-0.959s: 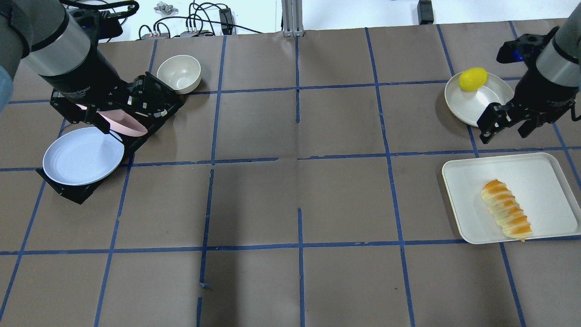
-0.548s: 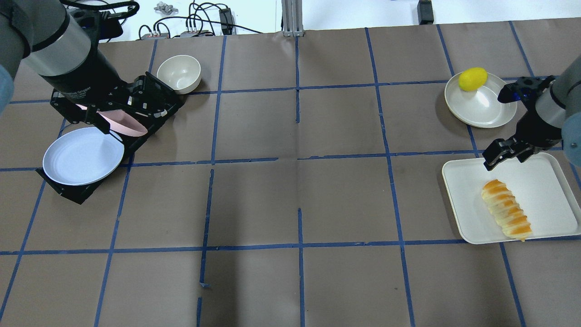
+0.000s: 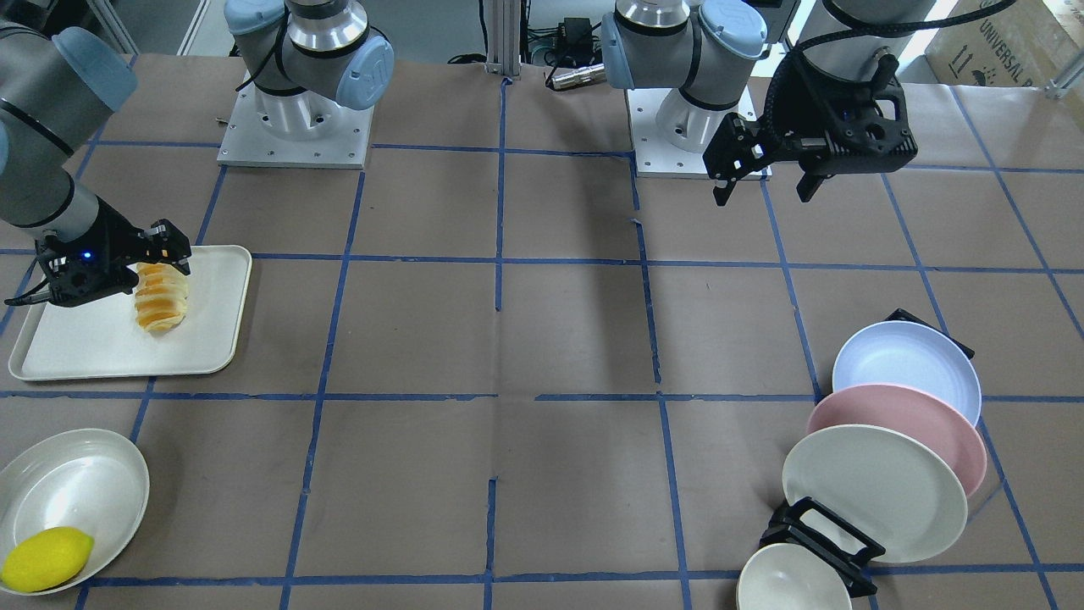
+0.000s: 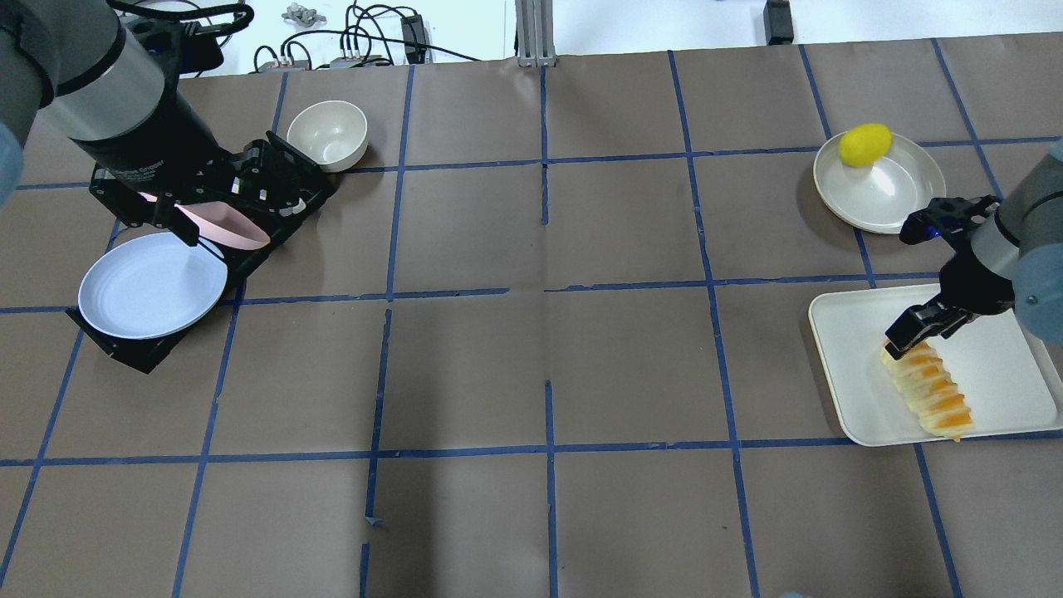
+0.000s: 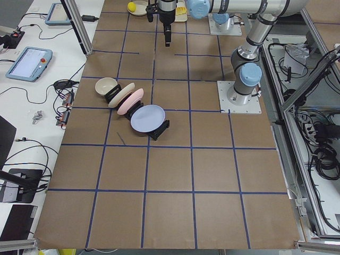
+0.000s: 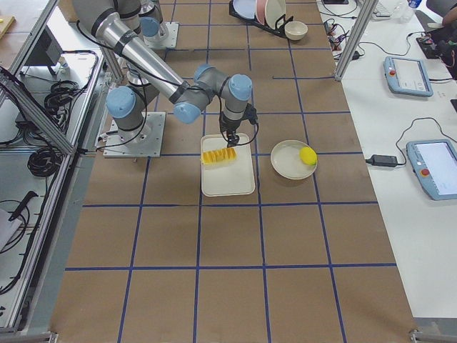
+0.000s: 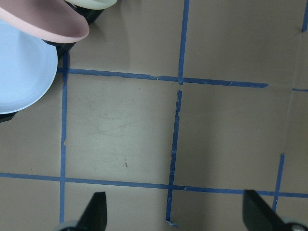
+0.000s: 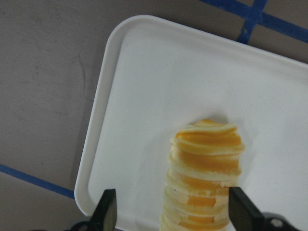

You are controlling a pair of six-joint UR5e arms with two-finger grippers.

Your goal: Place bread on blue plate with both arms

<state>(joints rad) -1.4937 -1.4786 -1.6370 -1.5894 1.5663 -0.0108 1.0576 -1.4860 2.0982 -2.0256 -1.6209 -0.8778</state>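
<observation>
My right gripper (image 4: 913,330) is down over the white tray (image 4: 1001,374), jaws open and straddling the end of the bread (image 4: 930,390) that points toward the lemon dish. In the wrist view there is a gap between the left-hand finger and the loaf, so nothing is gripped. The bread lies flat on the tray, slanted, with its other end at the tray's near rim.

Past the tray's far edge is a cream dish (image 4: 893,199) with a yellow lemon (image 4: 864,144) on its far rim, apart from tray and gripper. Nothing lies between my fingers and the loaf.

My left gripper (image 3: 762,193) hangs high above the brown table (image 4: 548,365), jaws open and empty; its wrist view shows only paper and blue tape between the fingers.

The blue plate (image 4: 151,286) is at the opposite end of the table from the bread. It stands tilted in a black rack (image 4: 124,350), in the slot nearest my base. Just behind it is a pink plate (image 3: 902,424) whose rim overlaps it in the front view, then a cream plate (image 3: 872,496), then a small cream bowl (image 4: 327,133) at the rack's far end. The blue plate's face toward me is uncovered.
</observation>
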